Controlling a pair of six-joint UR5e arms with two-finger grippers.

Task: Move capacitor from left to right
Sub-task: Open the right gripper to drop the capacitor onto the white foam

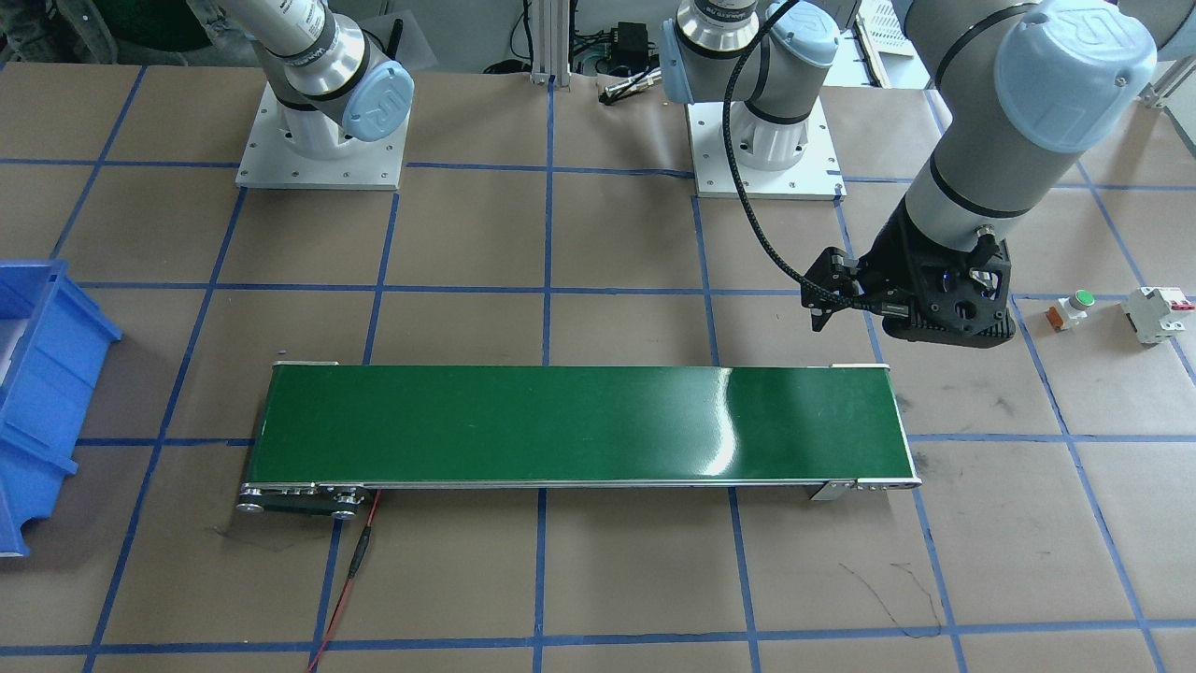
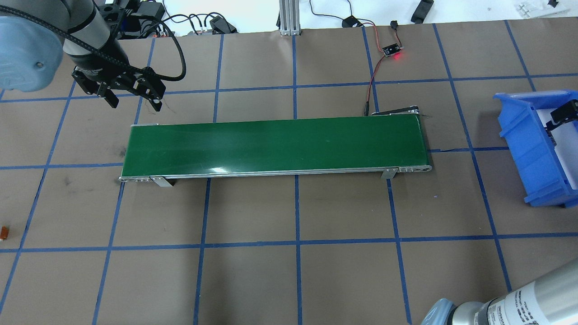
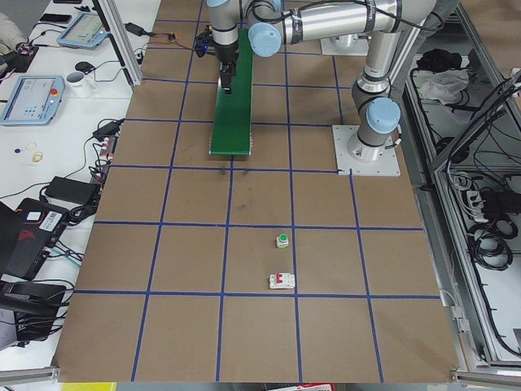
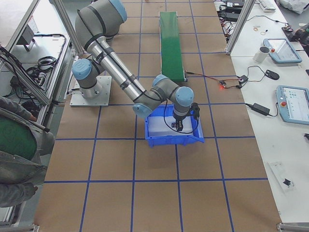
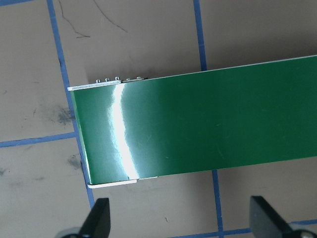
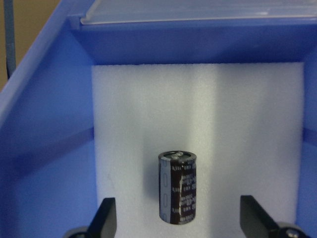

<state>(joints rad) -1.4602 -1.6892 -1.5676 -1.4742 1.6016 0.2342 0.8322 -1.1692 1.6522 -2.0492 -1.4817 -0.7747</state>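
At the far left, a push button [image 1: 1073, 308] and a circuit breaker [image 1: 1157, 314] sit on the table. The left gripper [image 2: 134, 101] hovers by the left end of the green belt [image 2: 275, 144], fingers spread wide, holding nothing. At the right, the right gripper [image 6: 179, 222] hangs inside the blue bin [image 2: 519, 135], also wide open and empty. The capacitor [image 6: 177, 187] sits between its fingers, touching neither. The drop-off looks done, so the job is a clean exit: lift straight up with fingers spread, clear of the capacitor and the bin walls. The bin holds a white foam pad [image 6: 208, 109] and on it only the capacitor, lying on its side.
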